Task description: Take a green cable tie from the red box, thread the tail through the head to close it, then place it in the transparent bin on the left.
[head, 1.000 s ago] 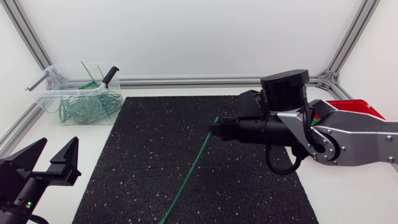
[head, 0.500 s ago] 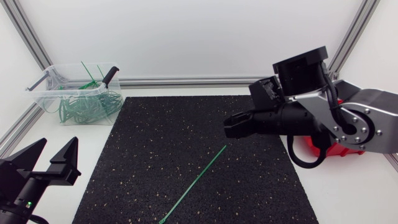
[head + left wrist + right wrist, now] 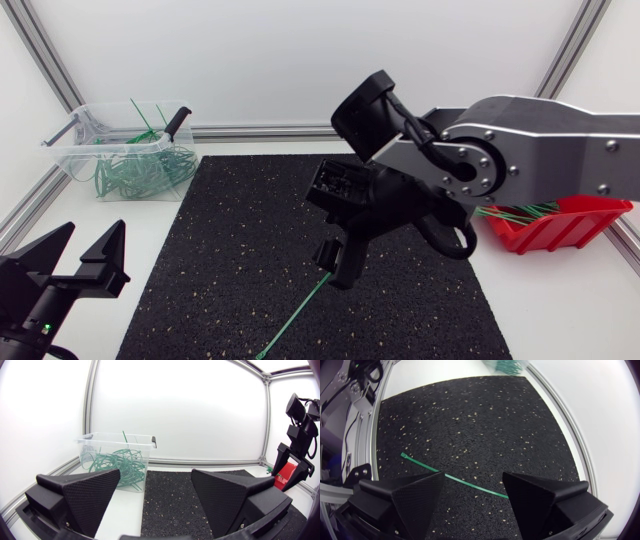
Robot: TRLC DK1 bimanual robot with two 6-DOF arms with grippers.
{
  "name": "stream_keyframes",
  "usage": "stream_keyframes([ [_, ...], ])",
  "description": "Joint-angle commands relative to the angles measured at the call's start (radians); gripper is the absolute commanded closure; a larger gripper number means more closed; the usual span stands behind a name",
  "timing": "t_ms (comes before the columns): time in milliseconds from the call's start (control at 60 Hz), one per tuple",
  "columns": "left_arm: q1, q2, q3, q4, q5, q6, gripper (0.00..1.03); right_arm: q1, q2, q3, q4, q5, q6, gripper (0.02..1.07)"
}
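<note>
**1. R gripper** [image 3: 335, 265]
- My R arm comes in from the right side and reaches past mid-table. The claw points down at the black mat [image 3: 220, 250].
- R wrist cam: fingers spread wide with nothing between the pads. Status: wide but not fully apart, empty.
- Height above the mat: well clear of it.

**2. Green cable tie** [image 3: 295, 316]
- Lies flat on the mat, straight, not looped. Tail is not through the head.
- Head cam: runs diagonally from under the R gripper toward the mat's near edge. The far end is hidden behind the claw.
- R wrist cam: the tie [image 3: 470, 483] passes under the gap between the two fingers. The end w/ the small square head lies clear on the mat, out beyond one finger. The other end is hidden behind the opposite finger.

**3. L gripper** [image 3: 95, 235]
- Sits at the front-left of the table, off the mat.
- L wrist cam: fingers wide apart, nothing held.

**4. Transparent bin** [image 3: 75, 150]
- Pos.: rear-left of the table, just beside the mat's rear-left corner.
- Contents: a tangle of green looped ties. A couple of tails stick up above the rim.
- A black handle piece [image 3: 177, 122] rests on the rim.

**5. Red box** [image 3: 560, 222]
- Pos.: right side of the table, off the mat, partly hidden by my R arm.
- Green ties poke out of it.
</note>
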Motion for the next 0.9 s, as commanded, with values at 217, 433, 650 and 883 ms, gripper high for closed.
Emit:
stream_keyframes([
  [217,-0.007,0.003,-0.037,-0.032,-0.005,-0.022,0.04,0.141,0.199,0.135,-0.15,0.023,-0.214,0.06],
  [433,-0.007,0.003,-0.037,-0.032,-0.005,-0.022,0.04,0.233,0.276,0.161,-0.172,0.023,-0.289,0.06],
  [650,-0.008,0.005,-0.037,-0.03,-0.005,-0.022,0.04,0.31,0.339,0.187,-0.175,0.015,-0.335,0.27],
  [883,-0.008,0.005,-0.037,-0.032,-0.005,-0.022,0.04,0.343,0.411,0.21,-0.175,0.001,-0.358,0.48],
])
